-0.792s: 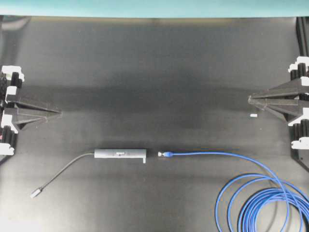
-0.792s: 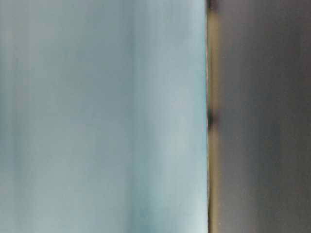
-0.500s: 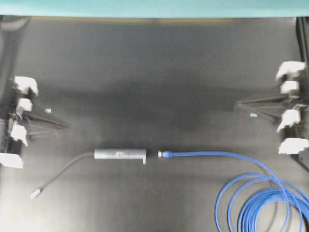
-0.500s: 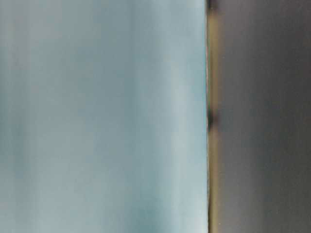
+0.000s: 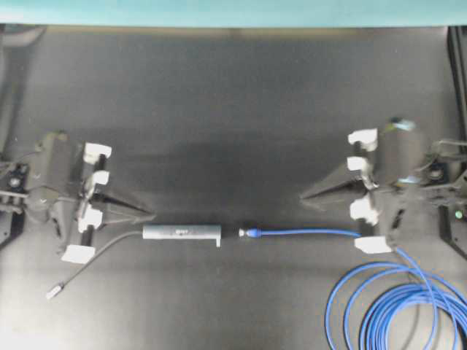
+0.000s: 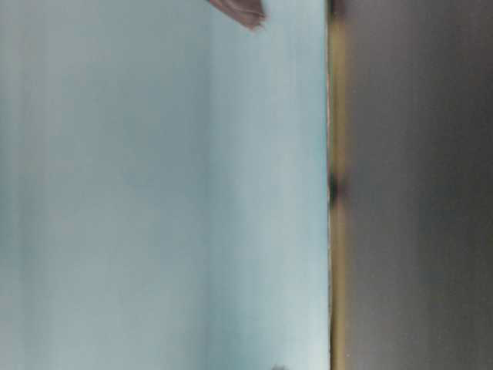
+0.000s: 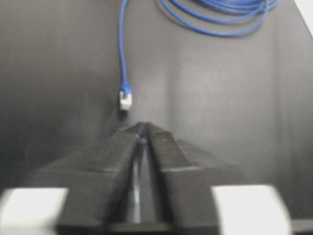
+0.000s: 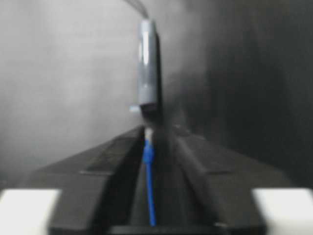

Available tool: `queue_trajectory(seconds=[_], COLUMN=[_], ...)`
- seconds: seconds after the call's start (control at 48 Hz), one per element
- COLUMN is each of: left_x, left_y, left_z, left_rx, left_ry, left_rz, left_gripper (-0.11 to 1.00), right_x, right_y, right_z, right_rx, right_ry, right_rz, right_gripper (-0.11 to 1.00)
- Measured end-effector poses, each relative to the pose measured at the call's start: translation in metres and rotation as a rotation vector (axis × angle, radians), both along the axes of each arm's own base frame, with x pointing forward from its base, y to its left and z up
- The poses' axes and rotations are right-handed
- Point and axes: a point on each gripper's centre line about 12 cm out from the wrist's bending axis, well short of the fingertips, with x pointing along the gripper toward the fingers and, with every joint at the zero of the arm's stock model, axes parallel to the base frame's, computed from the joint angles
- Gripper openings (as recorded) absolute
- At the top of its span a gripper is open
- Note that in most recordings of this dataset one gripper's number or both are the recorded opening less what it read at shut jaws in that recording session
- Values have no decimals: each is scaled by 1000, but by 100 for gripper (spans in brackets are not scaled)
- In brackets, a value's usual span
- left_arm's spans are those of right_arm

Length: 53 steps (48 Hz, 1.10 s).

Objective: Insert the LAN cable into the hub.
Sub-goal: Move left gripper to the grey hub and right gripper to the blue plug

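Closest to the front edge of the black table (image 5: 233, 109) lie the blue coils of the LAN cable (image 5: 306, 233), bunched at the right corner, and over on the left the little silver plug (image 5: 52, 293) at the end of the hub's thin grey lead (image 5: 98, 253).

A bit further in, the hub (image 5: 182, 232) lies flat across the middle of the table, its lead curving away to the left. The cable's plug (image 5: 246, 233) sits just beside the hub's right end, in line with it but apart (a small gap shows between them from overhead).

On either side of that line the two arms reach inward. The left gripper (image 5: 149, 215) hangs just above and left of the hub's near end, not touching it as far as I can tell; in the left wrist view its fingers (image 7: 110, 156) taper to tips that nearly meet, a thin slit between them, nothing held. The right gripper (image 5: 305, 197) points toward the middle, its body over the straight run of cable. In the right wrist view the blue line shows down the narrow gap between its fingers (image 8: 193, 156), seemingly lying on the table below rather than gripped, though the picture is blurred.

Beyond the table runs a teal wall (image 5: 233, 11); the table-level view is mostly a blur.
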Motion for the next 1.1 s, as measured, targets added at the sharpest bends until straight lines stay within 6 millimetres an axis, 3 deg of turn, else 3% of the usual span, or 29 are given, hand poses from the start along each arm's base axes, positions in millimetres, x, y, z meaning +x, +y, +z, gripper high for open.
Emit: queue_trajectory(seconds=[0.125,0.188,0.229,0.396,0.792,1.105], left_x=[6,8,9,12,16,27], left_y=[0,-1,-1,-1,0,-2], left_z=[-10,-17,-22,-45,-106,-130], left_rx=[-3,-15,-22,-37,-59,-71], left_ry=[39,62,78,90,80,75], left_rz=[1,3,5,5,8,5], left_gripper=[67,82,86,76,76,76], right_x=[8,11,13,17,17,17], right_y=[1,2,2,3,3,3], right_z=[-6,-6,-6,-7,-7,-7], right_rx=[-2,-3,-2,-3,71,109], right_ry=[38,43,46,54,61,65], right_rz=[1,1,2,4,-36,-56], right_gripper=[71,83,85,81,81,81])
